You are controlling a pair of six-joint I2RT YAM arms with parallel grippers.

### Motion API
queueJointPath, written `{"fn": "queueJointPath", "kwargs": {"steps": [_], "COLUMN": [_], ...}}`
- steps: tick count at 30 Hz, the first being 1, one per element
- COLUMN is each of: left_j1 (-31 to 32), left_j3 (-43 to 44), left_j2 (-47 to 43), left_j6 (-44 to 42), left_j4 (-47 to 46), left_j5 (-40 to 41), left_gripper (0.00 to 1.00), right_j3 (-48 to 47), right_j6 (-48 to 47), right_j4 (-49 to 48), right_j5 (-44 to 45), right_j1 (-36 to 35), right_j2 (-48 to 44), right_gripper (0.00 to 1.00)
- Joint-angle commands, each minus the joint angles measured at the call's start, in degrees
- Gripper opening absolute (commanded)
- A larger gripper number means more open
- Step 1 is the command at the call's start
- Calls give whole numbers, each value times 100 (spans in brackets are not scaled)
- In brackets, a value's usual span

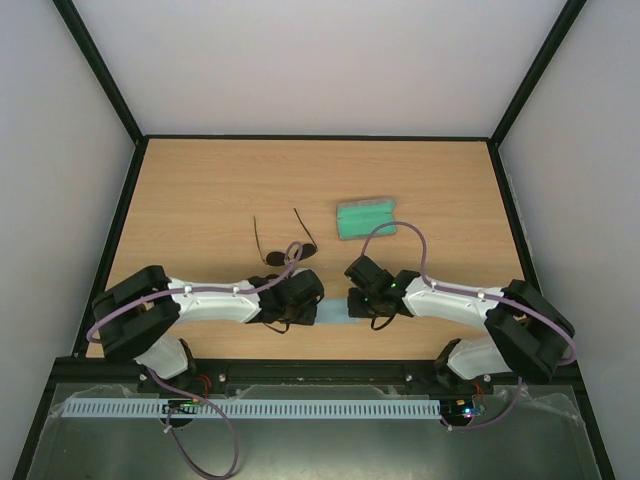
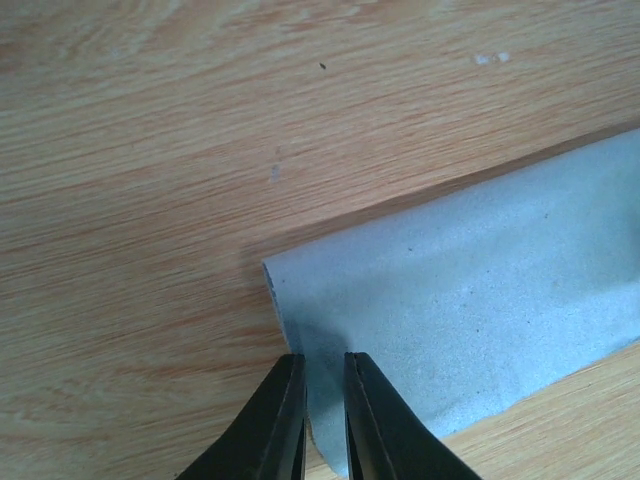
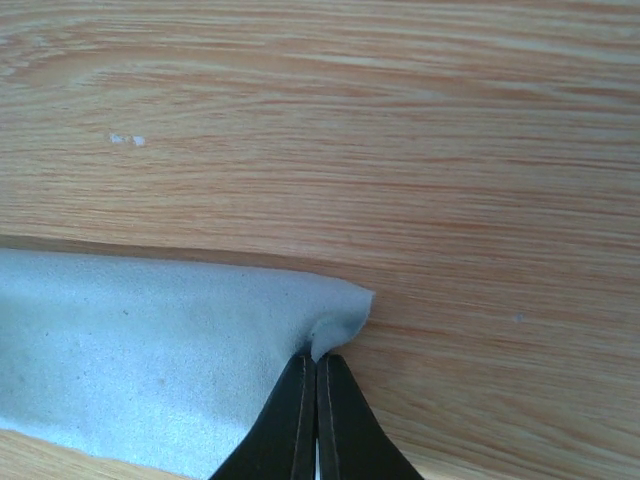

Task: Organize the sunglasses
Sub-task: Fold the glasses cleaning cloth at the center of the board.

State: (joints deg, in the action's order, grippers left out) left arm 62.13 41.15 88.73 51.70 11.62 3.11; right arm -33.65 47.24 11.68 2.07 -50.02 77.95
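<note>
Looks like the cloth step: my right fingers (image 3: 298, 410) clenched on a cloth (image 3: 150, 350) corner, my left fingers (image 2: 285, 410) astride its other end, grip unclear; sunglasses (image 1: 274, 258) lie just beyond the left; next I'd need both ends lifted evenly.

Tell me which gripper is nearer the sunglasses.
Left. The left gripper is just on the near side of the sunglasses, at the left end of the cloth; the right gripper pinches its other end, farther right.

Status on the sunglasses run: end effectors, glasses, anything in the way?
Right end effector shut on cloth corner. Left end effector narrow around opposite corner, grip unconfirmed. Sunglasses untouched on table, temples open. Nothing blocking them; case sits apart.
</note>
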Motion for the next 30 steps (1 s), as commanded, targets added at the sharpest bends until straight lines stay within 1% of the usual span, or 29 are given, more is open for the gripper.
{"fn": "queueJointPath", "kwargs": {"steps": [1,6,17,18,22,24,30], "left_j1": [100,106,113,107,107,112,131], "left_j3": [-45,-76,33,54,90,62,12], "left_j2": [198,230,-26,-45,-34,-27,84], "left_j6": [22,37,59,59,59,67,70], "left_j4": [277,280,298,324,418,418,343], "left_j5": [135,168,319,321,350,369,359], "left_gripper": [11,2,2,2,14,17,19], "right_j3": [106,103,61,62,76,101,154], "right_j6": [57,56,63,58,62,78,94], "right_j4": [240,221,251,266,266,249,229], "right_j5": [-29,-65,-53,-45,-47,-57,-59], "right_j1": [-43,-42,-41,-41,-36,-40,-41], "right_j2": [-102,-122,-220,-223,-207,-222,-262], "right_gripper": [1,1,1,1,1,1,1]}}
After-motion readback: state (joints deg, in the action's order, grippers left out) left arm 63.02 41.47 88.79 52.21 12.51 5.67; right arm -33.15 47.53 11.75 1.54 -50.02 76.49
